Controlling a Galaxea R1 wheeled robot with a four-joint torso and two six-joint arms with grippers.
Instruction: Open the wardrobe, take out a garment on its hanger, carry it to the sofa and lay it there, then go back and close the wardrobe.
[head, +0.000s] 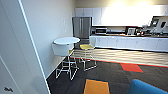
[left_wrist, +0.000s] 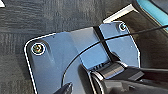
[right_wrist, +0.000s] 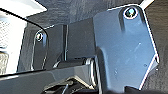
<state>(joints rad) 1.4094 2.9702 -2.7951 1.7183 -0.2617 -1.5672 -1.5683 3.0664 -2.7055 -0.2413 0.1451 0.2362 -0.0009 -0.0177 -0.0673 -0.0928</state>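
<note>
A corner of the bright blue sofa rises at the lower right of the head view, close to me. In the left wrist view a teal-blue strip that may be the sofa's edge crosses one corner, above dark carpet. A tall white panel stands very near on the left of the head view; I cannot tell whether it is the wardrobe or a wall. Both wrist views show the robot's own dark plate over the carpet, and the fingers cannot be made out.
A round white table stands by the left wall with a white chair and a yellow stool. Beyond them are a steel fridge and a long white kitchen counter. Dark carpet with an orange tile lies ahead.
</note>
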